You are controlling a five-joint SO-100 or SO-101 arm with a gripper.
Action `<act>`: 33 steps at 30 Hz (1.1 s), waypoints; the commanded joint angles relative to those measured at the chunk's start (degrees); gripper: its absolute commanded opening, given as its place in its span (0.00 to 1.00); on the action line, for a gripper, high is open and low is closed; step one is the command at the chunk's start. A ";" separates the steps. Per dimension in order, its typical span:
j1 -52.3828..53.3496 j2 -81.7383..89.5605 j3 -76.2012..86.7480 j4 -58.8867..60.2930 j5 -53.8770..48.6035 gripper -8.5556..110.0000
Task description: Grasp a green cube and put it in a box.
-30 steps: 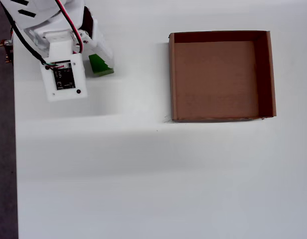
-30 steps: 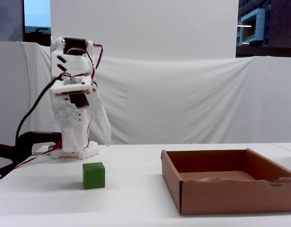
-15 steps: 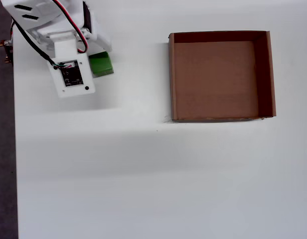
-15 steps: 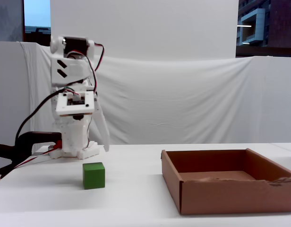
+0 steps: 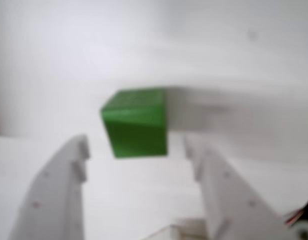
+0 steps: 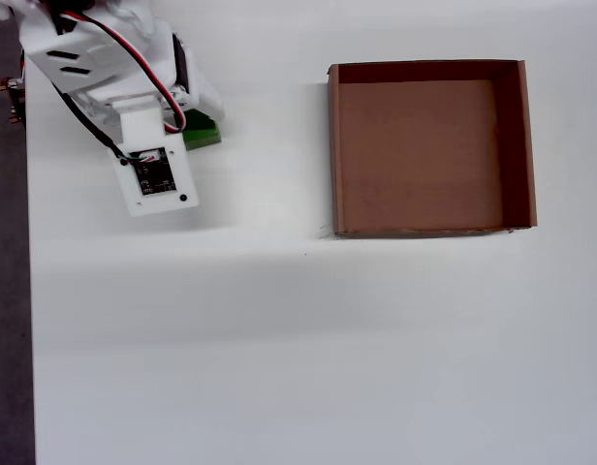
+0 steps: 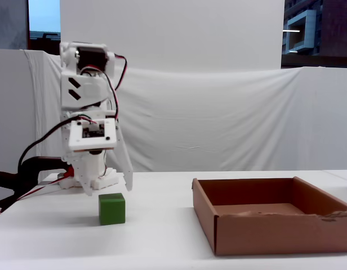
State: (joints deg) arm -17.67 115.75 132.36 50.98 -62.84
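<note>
The green cube point(image 5: 136, 122) rests on the white table, blurred in the wrist view, just beyond the tips of my gripper point(image 5: 136, 150). The jaws stand wide apart with nothing between them, one finger point(image 5: 64, 190) at the left and the other at the right. In the fixed view the gripper point(image 7: 109, 187) hangs just above the cube point(image 7: 111, 208). From overhead the arm covers most of the cube point(image 6: 204, 134), leaving only a green sliver. The brown cardboard box point(image 6: 333, 145) lies empty to the right, also seen in the fixed view as the box point(image 7: 275, 230).
The white arm's base point(image 7: 89, 177) stands behind the cube at the table's left. Red and black cables point(image 7: 112, 79) run along the arm. A dark strip point(image 6: 6, 291) marks the table's left edge in the overhead view. White cloth hangs behind.
The arm has lowered and reached forward over the cube, so the overhead view shows less green than before. Cube and box have not moved.
</note>
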 commanded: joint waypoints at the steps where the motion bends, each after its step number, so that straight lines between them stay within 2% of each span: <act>1: 0.18 -0.26 -2.81 -0.88 -1.05 0.30; 33: -1.58 -10.63 -4.57 -4.92 -1.14 0.30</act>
State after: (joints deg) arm -18.63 104.94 130.78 46.85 -62.84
